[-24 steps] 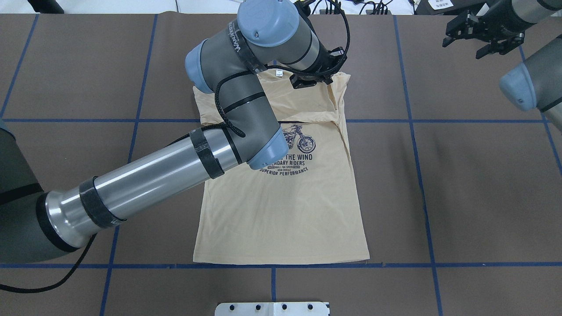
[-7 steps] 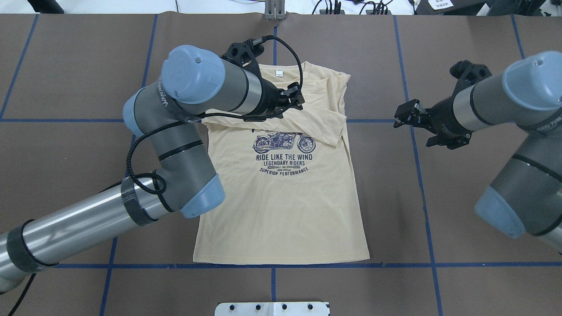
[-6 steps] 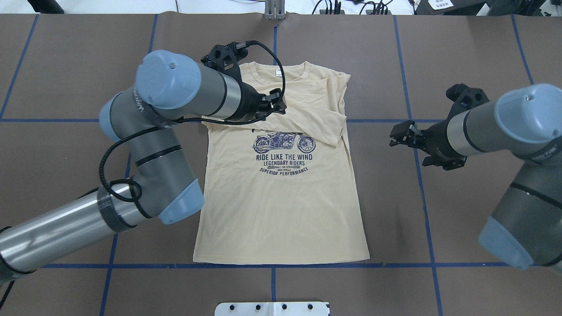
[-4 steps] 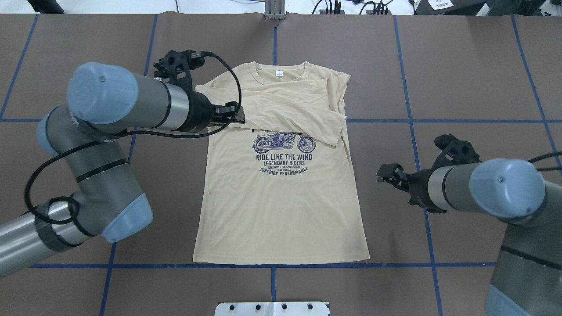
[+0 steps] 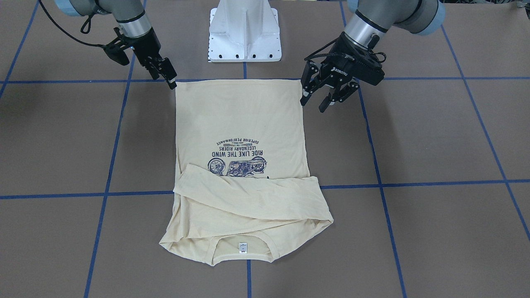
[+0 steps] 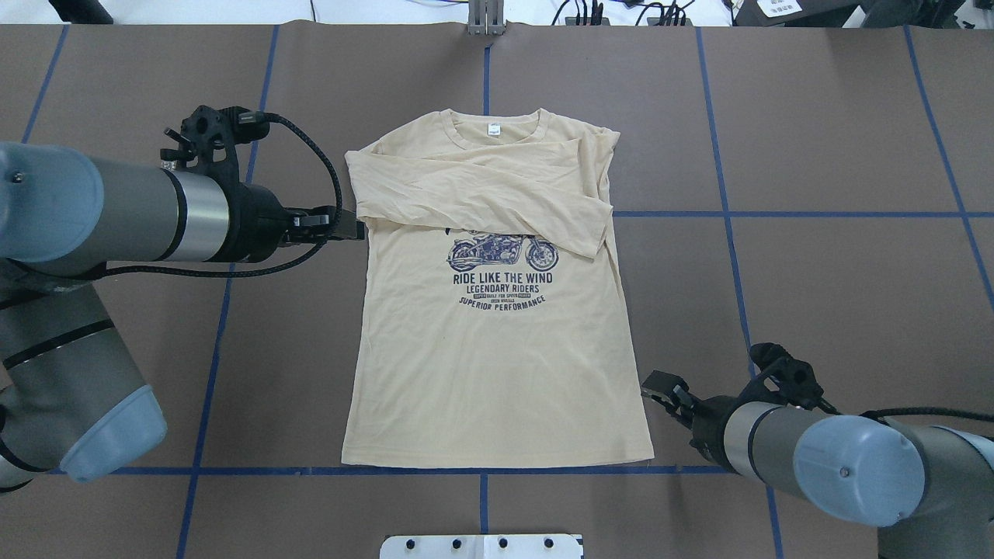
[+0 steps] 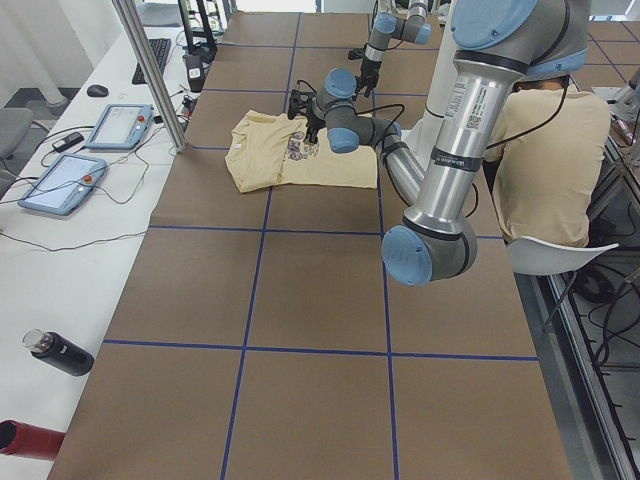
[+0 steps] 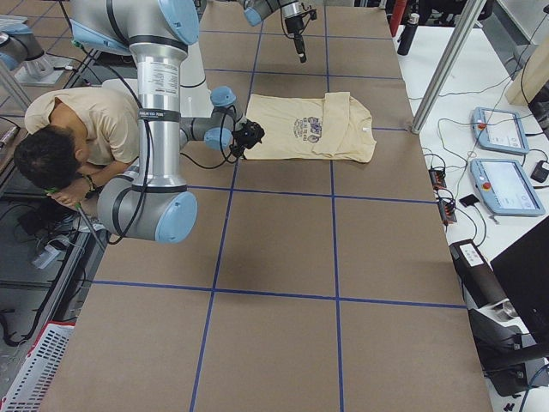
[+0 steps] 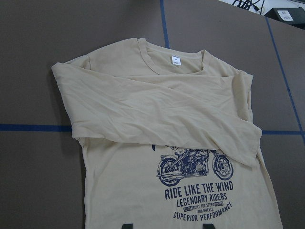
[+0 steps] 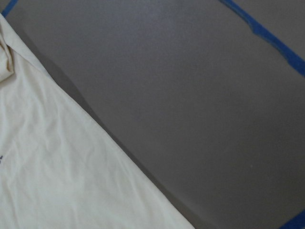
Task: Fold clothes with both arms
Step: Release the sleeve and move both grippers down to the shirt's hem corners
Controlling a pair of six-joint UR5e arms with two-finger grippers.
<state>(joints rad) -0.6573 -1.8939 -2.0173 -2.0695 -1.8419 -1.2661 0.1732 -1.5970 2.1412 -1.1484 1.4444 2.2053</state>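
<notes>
Folded sleeves (image 6: 497,206) cover the print's (image 6: 503,279) top; the right gripper's gap is too unclear to judge.

Navy-printed cream-yellow T-shirt (image 6: 497,373); brown table (image 6: 839,310) with blue grid lines (image 6: 776,213)

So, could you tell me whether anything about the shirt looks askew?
The T-shirt lies flat, but its folded-in sleeves cross the chest slantwise, covering the top of the motorcycle print, and the fabric at one shoulder is bunched.
</notes>
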